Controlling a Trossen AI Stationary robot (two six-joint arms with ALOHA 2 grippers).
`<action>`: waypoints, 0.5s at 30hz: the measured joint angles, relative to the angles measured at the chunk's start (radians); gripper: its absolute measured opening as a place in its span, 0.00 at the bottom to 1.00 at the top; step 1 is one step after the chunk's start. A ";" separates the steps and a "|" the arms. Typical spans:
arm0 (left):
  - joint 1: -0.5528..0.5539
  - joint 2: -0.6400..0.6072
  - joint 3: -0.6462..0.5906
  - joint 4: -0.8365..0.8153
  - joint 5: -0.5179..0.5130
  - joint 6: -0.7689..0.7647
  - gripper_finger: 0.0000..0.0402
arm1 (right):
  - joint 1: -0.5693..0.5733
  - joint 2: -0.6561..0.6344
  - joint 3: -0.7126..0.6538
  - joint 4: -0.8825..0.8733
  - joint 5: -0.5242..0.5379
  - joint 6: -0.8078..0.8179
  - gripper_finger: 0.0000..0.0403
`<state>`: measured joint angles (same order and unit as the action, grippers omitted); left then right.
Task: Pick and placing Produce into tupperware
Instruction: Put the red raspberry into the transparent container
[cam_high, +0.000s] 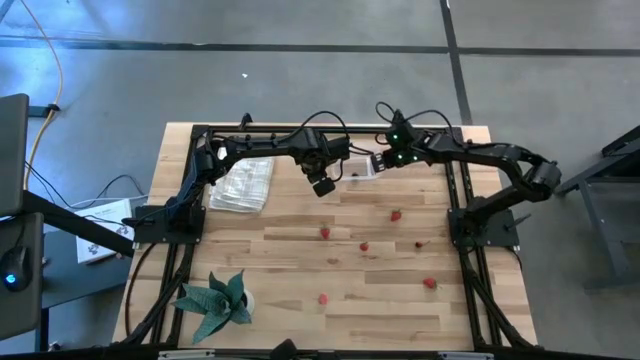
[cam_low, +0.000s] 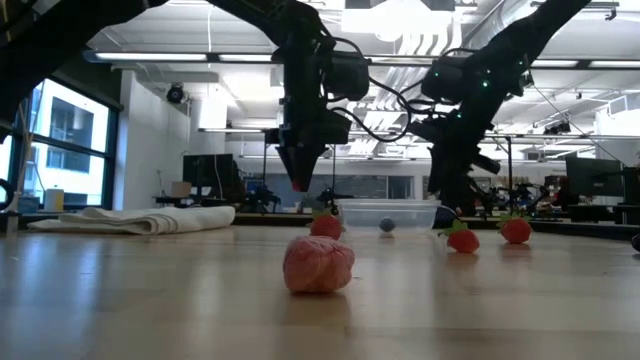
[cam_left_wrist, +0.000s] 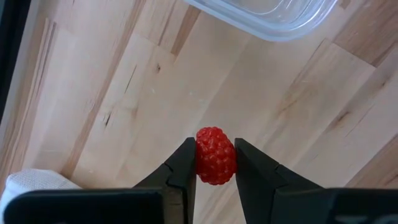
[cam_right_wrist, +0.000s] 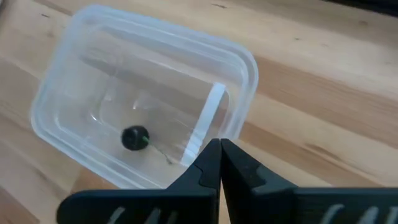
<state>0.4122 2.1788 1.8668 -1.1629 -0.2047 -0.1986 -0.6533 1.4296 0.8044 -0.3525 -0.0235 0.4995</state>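
Overhead view straight down, low view level across table, both wrist views close above the tupperware (cam_right_wrist: 143, 106).

The left gripper (cam_left_wrist: 215, 163) pinches 1 red raspberry (cam_left_wrist: 215, 155) between its jaws above the wooden worktop (cam_left_wrist: 124, 87), near the clear tupperware (cam_left_wrist: 273, 15).

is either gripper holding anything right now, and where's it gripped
The left gripper holds a red raspberry, pinched across its two sides between the fingertips, above the table beside the clear container. The right gripper is shut and holds nothing, over the container.
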 joint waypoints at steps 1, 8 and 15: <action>0.000 0.000 0.000 0.000 0.000 0.000 0.19 | 0.000 0.000 0.003 -0.001 0.002 -0.004 0.00; 0.000 0.000 0.000 0.000 0.002 0.000 0.19 | -0.010 0.005 0.006 -0.107 0.076 -0.028 0.00; 0.000 0.000 0.000 0.002 0.002 0.002 0.20 | 0.026 0.012 0.006 -0.073 0.079 0.000 0.00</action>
<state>0.4122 2.1788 1.8668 -1.1614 -0.2031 -0.1970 -0.6273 1.4418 0.8101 -0.4255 0.0551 0.4993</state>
